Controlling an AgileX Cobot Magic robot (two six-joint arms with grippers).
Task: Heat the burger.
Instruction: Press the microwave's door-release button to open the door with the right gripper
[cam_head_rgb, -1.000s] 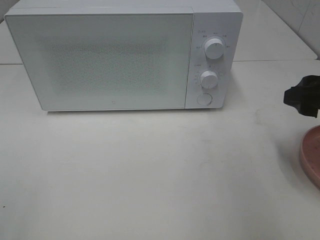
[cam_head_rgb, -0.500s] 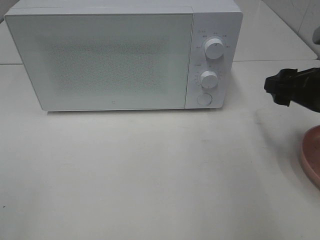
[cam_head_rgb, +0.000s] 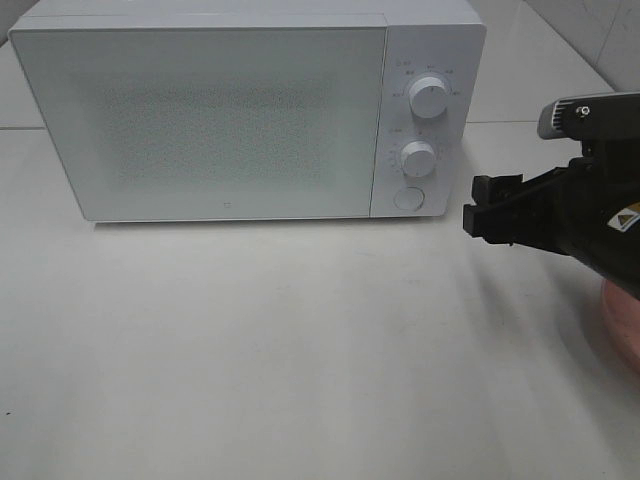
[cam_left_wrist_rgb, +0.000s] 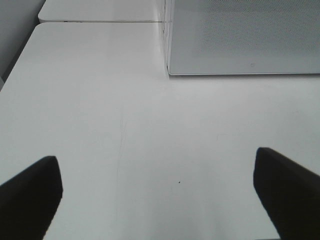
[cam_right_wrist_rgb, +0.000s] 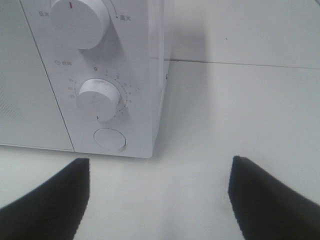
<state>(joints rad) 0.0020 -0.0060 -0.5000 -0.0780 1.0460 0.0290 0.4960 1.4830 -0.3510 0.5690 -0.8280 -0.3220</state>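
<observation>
Right hand (cam_head_rgb: 485, 212) hovers released, fingers spread with nothing between them, just off the right front corner of the white box-shaped microwave oven (cam_head_rgb: 230, 120), facing its round white push button (cam_head_rgb: 408, 199) and the lower white dial (cam_head_rgb: 418, 158) above it. My left hand (cam_left_wrist_rgb: 157, 200) is likewise released over the bare white counter (cam_head_rgb: 300, 350), near the oven's left front corner. I see the oven door shut, its speckled panel hiding the inside. Under my right arm a sliver of round pink plate (cam_head_rgb: 625, 330) shows; what it carries I cannot tell, nor where the burger is. Counter before the door lies open
</observation>
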